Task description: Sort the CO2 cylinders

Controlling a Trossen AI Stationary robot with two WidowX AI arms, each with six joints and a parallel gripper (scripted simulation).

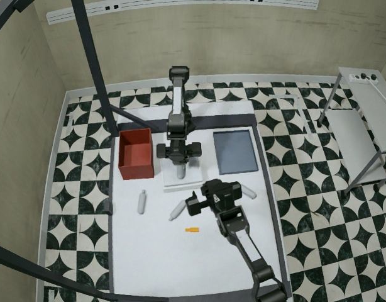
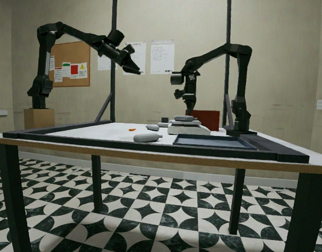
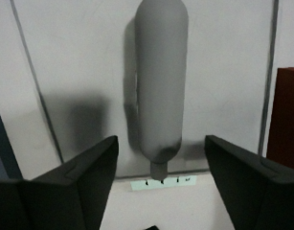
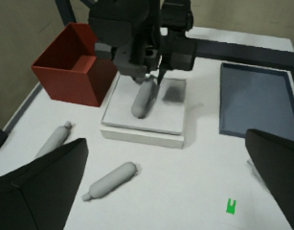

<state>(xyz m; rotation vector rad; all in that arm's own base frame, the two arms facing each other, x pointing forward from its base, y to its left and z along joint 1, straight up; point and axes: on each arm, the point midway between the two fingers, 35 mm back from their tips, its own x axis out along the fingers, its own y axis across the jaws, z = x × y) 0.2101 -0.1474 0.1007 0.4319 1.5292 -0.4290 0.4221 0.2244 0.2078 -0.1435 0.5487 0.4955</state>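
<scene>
Grey cylinder beneath left hand

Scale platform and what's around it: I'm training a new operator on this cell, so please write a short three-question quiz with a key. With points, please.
1. Multiple choice: What lies on the scale (image 1: 183, 187) (image 2: 188, 130) (image 4: 142, 136)?
A) The orange piece
B) A gray CO2 cylinder (image 1: 180, 171) (image 2: 183, 118) (image 3: 161, 77) (image 4: 143, 100)
C) The red bin

2. True or false: The left gripper (image 1: 179, 152) (image 2: 190, 112) (image 3: 161, 142) (image 4: 147, 81) is shut on that cylinder.

3. Fill in the blank: In the top view, the number of cylinders lying in the blue tray (image 1: 236, 151) (image 2: 214, 141) (image 4: 259, 103) is ____.

Key: 1 B; 2 false; 3 zero.
</scene>
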